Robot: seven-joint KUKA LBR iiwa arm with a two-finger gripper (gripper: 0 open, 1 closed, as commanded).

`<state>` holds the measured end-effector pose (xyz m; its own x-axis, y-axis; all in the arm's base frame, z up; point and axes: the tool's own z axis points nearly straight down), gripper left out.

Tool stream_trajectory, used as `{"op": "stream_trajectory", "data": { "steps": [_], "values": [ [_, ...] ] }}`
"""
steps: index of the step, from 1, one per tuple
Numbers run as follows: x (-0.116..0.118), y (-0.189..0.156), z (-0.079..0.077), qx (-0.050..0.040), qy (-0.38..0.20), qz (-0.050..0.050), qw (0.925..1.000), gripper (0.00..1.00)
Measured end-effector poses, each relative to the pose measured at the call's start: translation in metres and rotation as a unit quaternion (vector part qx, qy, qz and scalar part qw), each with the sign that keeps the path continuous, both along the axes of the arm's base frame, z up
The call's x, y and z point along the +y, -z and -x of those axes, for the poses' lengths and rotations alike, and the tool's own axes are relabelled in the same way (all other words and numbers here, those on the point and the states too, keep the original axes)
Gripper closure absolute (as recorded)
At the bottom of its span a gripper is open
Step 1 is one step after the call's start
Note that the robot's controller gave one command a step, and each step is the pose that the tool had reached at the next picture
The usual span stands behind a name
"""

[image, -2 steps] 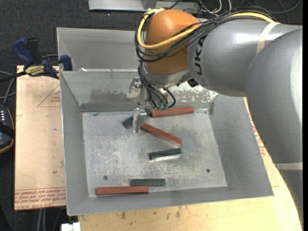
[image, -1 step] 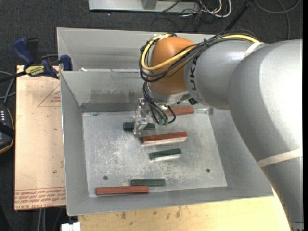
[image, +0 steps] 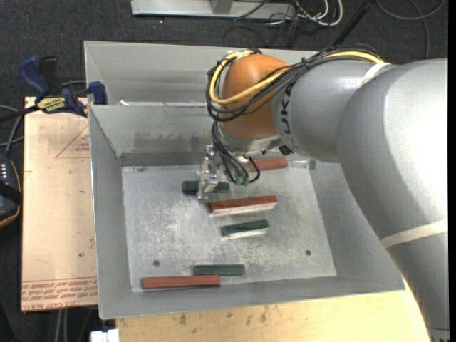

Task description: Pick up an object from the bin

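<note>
Arm (image: 370, 134) holds its gripper (image: 211, 179), open or shut unclear, over a dark block (image: 189, 187); best grip across its width, avoiding the red bar (image: 246, 204) beside.

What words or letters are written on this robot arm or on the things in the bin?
"UK": dark letters on the silver arm, beside its orange cover; the rest of the word is hidden.
The red-brown bars and dark green bars in the bin: no writing to be seen on them.
</note>
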<state>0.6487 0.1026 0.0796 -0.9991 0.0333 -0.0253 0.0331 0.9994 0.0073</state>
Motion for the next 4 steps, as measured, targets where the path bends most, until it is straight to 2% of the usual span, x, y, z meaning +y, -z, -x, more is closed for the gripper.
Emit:
{"op": "stream_trajectory", "data": {
  "steps": [1,2,3,4],
  "values": [
    [0.002,-0.134,-0.001,0.0107,-0.012,0.003,0.9999,1.0],
    [0.002,-0.134,-0.001,0.0111,-0.012,0.003,0.9999,0.0],
    [0.002,-0.134,-0.001,0.0111,-0.012,0.003,0.9999,0.0],
    [-0.027,-0.006,0.024,0.0051,-0.086,0.002,0.9963,1.0]
  ]
}}
